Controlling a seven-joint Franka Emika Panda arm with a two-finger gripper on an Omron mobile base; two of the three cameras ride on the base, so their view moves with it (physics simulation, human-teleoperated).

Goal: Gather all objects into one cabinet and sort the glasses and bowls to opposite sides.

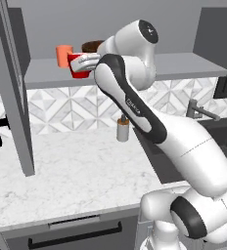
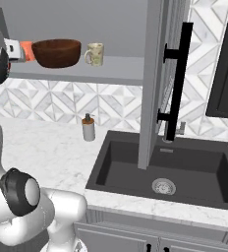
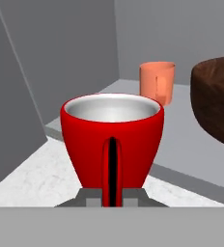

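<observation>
My gripper [image 1: 86, 62] is shut on the handle of the glossy red cup [image 1: 78, 67] and holds it upright at the front edge of the cabinet shelf [image 1: 184, 66]. In the hand view the red cup [image 3: 112, 137] is close up, with its handle between the fingertips of the gripper [image 3: 112, 197]. Behind it to the left stands the orange cup [image 1: 63, 55] [image 3: 157, 82]. The brown wooden bowl [image 2: 57, 52] [image 3: 217, 103] sits on the shelf to the red cup's right. The beige patterned cup [image 2: 95, 53] is to the right of the bowl.
The cabinet's left door [image 1: 12, 88] hangs open beside the arm. The right door [image 2: 155, 83] with its black bar handle [image 2: 177, 78] stands open over the sink [image 2: 160, 172]. A soap dispenser [image 1: 123, 128] and a faucet [image 1: 201, 110] stand on the marble counter [image 1: 61, 171].
</observation>
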